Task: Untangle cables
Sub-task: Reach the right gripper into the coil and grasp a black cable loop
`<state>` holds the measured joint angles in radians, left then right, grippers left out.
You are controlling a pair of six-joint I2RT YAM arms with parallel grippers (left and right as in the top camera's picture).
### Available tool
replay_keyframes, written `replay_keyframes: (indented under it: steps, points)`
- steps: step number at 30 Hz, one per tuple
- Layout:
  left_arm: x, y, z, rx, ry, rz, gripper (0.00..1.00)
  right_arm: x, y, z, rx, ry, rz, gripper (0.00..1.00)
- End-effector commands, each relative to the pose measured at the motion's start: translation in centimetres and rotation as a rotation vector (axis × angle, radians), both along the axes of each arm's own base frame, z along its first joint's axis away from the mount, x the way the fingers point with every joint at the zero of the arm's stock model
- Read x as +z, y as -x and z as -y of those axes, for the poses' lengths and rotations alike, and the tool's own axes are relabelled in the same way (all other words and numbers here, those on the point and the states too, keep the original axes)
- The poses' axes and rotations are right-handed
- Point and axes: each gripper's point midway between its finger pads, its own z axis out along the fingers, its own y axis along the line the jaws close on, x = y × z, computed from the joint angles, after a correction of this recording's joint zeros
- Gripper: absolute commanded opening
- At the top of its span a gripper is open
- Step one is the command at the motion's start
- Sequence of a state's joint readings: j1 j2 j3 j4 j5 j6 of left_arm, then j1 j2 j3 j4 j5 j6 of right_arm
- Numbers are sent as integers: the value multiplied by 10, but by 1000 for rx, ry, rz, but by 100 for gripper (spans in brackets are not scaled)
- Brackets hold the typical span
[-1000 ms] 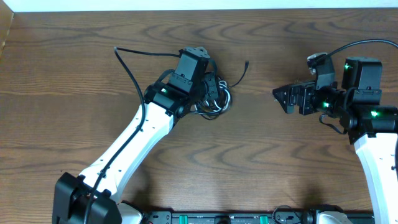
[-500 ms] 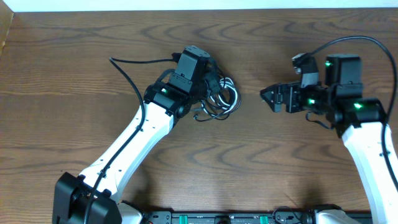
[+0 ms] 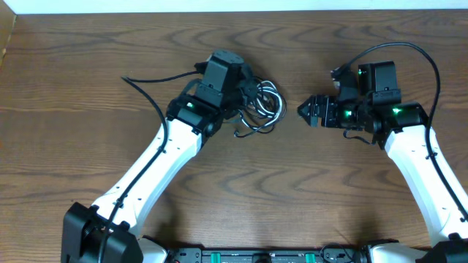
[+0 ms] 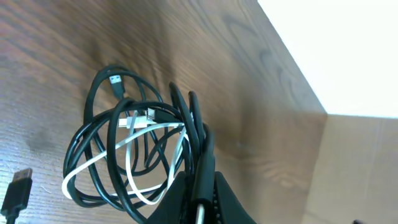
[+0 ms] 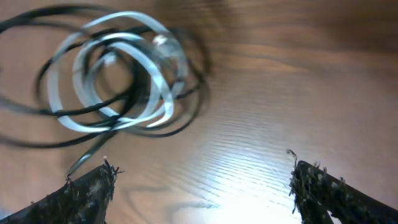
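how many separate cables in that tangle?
2. A black cord and a white cord, looped together in one coil at the left gripper, which pinches the black cord's strands. Any further cable under the arm would be hidden.

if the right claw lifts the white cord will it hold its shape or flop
Likely floppy: the white cord lies in loose thin loops. It would probably drag the black cord along, since their loops interlace. Probably light, being so thin.
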<state>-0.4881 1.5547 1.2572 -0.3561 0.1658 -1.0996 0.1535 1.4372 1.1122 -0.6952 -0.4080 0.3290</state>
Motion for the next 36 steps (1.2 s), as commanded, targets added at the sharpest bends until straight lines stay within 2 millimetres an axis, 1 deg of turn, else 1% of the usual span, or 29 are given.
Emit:
replay_keyframes:
  steps: [1, 4, 5, 10, 13, 17, 20, 22, 27, 32, 36]
  points:
    - [34, -5, -9, 65, 90, 33, 8, -7, -14, 20, -193, 27, -46, 89]
    - [44, -4, -15, 80, 119, 44, 7, -16, -21, 21, -215, 15, -68, 88]
    - [48, -4, -17, 83, 127, 50, 8, -19, -22, 18, -205, 5, -76, 88]
    - [70, 1, -23, 109, 172, 82, 7, -33, -30, -8, -121, -116, -116, 85]
    - [80, 4, -24, 128, 207, 88, 8, -37, -36, -18, -88, -169, -121, 84]
    - [93, 9, -27, 141, 239, 104, 8, -45, -40, -29, -97, -245, -168, 84]
    - [101, 10, -27, 141, 252, 123, 7, -49, -44, -36, -121, -312, -212, 82]
    - [104, 11, -27, 139, 258, 133, 7, -50, -47, -42, -129, -360, -233, 79]
    - [105, 11, -27, 138, 259, 136, 7, -52, -59, -60, -114, -501, -274, 71]
    - [105, 11, -27, 138, 259, 135, 7, -47, -72, -80, -56, -670, -295, 70]
    - [105, 11, -27, 135, 261, 134, 7, -50, -79, -93, -42, -733, -313, 66]
